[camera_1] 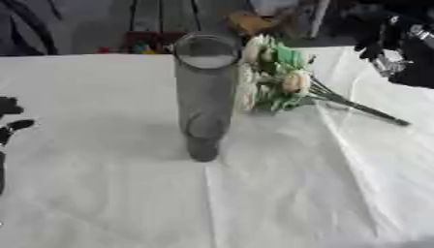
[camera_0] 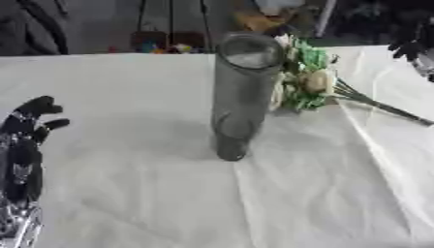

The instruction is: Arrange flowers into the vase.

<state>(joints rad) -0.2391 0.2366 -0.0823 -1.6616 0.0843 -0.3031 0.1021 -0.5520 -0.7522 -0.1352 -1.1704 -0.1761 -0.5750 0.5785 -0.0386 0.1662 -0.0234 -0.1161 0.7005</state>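
**A:** Where is the vase?

**B:** The vase (camera_0: 241, 92) stands upright in the middle of the table (camera_0: 127, 193), which is covered with a white cloth (camera_1: 322, 193). It is a tall, grey, see-through cylinder, and its round mouth faces up. Nothing is inside it.

**A:** And the flowers?

**B:** The flowers (camera_1: 280, 80) lie flat on the cloth just beside the vase, on its right and a little behind it. The pale blooms and green leaves sit close to the vase's upper part, and I cannot tell whether they touch the glass. The dark stems (camera_1: 360, 109) run away to the right and toward the near side, ending on the bare cloth.

**A:** What is the left hand doing?

**B:** The left hand (camera_0: 30, 128) shows at the left edge, well apart from the vase. It is black with a silver forearm below, its fingers are up and relaxed, slightly spread, and it holds nothing.

**A:** The right hand?

**B:** The right hand (camera_1: 390, 46) is in the upper right corner, above the far end of the table, near the flowers but apart from them. It is dark with silver parts. I cannot tell whether its fingers are spread or curled. It does not touch the stems.
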